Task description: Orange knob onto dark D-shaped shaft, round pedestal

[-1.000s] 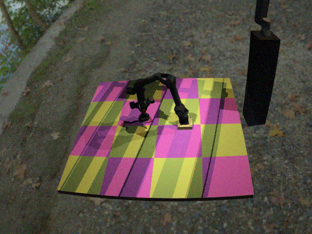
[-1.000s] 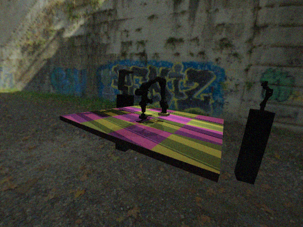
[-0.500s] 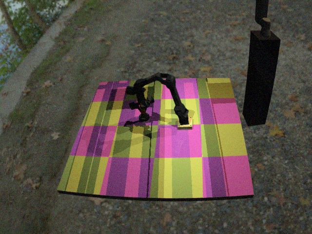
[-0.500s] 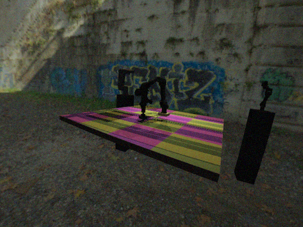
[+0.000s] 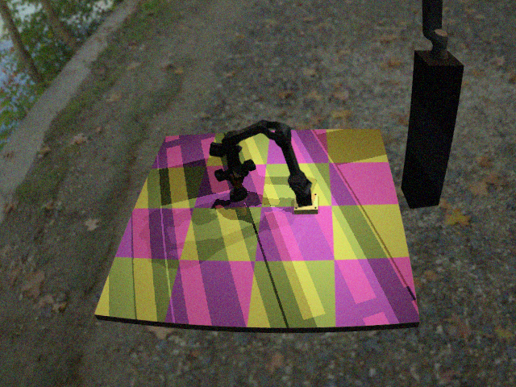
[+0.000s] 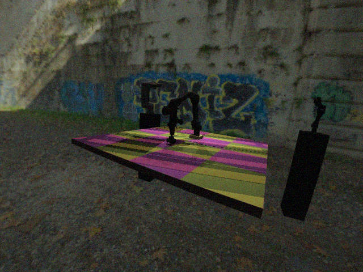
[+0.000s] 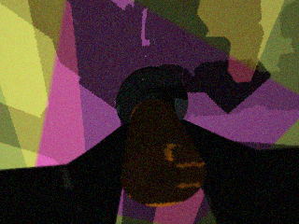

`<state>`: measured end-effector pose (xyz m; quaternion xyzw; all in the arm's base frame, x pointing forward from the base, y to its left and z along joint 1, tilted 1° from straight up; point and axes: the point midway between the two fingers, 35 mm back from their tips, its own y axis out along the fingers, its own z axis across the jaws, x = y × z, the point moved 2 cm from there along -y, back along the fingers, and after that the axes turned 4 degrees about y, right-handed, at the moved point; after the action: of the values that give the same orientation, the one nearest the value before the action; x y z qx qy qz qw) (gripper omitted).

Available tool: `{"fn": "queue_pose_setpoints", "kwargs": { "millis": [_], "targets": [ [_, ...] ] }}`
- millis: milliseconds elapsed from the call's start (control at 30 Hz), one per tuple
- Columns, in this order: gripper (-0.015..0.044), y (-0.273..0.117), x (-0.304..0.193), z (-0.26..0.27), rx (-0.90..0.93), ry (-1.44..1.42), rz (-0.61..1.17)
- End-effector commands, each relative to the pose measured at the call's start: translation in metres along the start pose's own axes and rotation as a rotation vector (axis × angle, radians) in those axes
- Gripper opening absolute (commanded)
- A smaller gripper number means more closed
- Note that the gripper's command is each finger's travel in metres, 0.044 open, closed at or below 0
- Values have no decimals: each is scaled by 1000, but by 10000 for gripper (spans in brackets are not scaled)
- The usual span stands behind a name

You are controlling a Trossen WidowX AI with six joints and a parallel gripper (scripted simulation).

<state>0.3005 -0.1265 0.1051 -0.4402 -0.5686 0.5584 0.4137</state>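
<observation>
The orange knob (image 7: 161, 149), dark in shadow with a few bright orange glints, is between the two black fingers in the wrist view. My gripper (image 7: 154, 126) (image 5: 237, 184) (image 6: 171, 134) is shut on it. The round pedestal (image 7: 128, 100) (image 5: 238, 194) (image 6: 171, 140) is a dark disc on the table, directly under the gripper. In the wrist view the knob's narrow end overlaps the pedestal's near part. The D-shaped shaft is hidden, and the gap between knob and pedestal cannot be judged.
The arm's base stands on a pale plate (image 5: 305, 210) (image 6: 195, 136) on the table, to the right of the pedestal in the top and exterior views. The table (image 5: 291, 291) (image 6: 234, 187) has a pink and yellow checked top with shadow stripes. A tall black block (image 5: 431, 133) (image 6: 304, 175) stands beyond its right edge.
</observation>
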Motion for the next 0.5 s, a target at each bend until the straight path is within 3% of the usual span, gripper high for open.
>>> {"fn": "queue_pose_setpoints", "kwargs": {
  "millis": [0,467],
  "targets": [
    [0,-3,0,0,0,-4,-2],
    [0,-3,-2,-4,0,-214,-2]
  ]
}}
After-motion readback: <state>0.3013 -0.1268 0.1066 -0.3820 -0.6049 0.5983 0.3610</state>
